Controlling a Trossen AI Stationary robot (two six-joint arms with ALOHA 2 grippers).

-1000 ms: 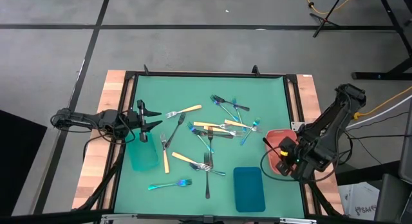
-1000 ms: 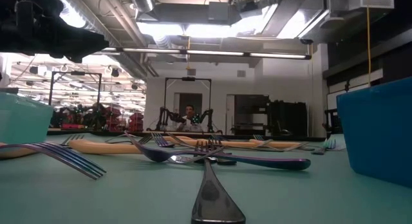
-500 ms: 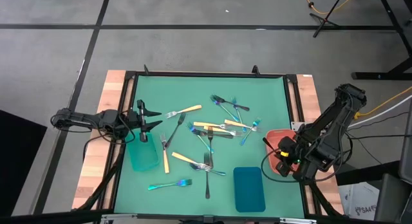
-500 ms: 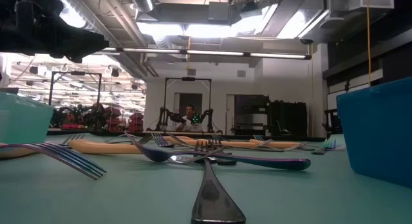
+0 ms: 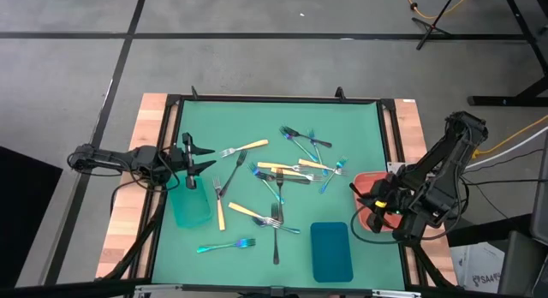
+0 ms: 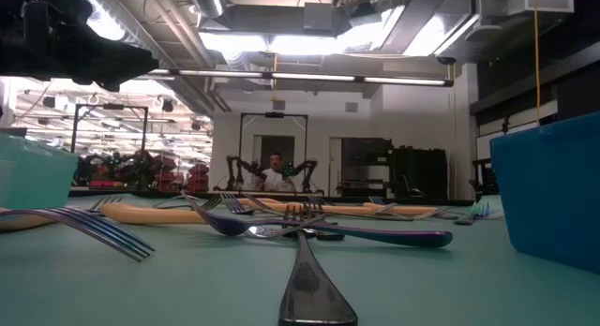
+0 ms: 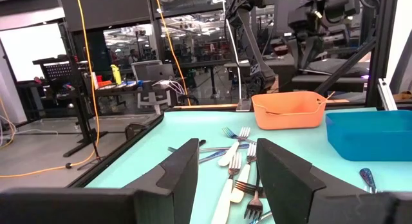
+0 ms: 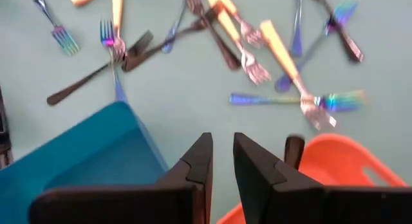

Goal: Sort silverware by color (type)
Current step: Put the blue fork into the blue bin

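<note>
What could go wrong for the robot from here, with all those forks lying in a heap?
The forks in the middle cross and overlap, so a gripper closing on one may drag or lift its neighbours. The right gripper hangs just over the salmon-red tray at the table's edge and could nudge it. The left gripper, open above the teal tray, might bump that on descending.

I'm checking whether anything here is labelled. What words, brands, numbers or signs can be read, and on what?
None can be read.
The forks, the teal tray, the blue tray and the orange tray show no writing.
Room behind the table: any signs or screens are too small or blurred to read.
</note>
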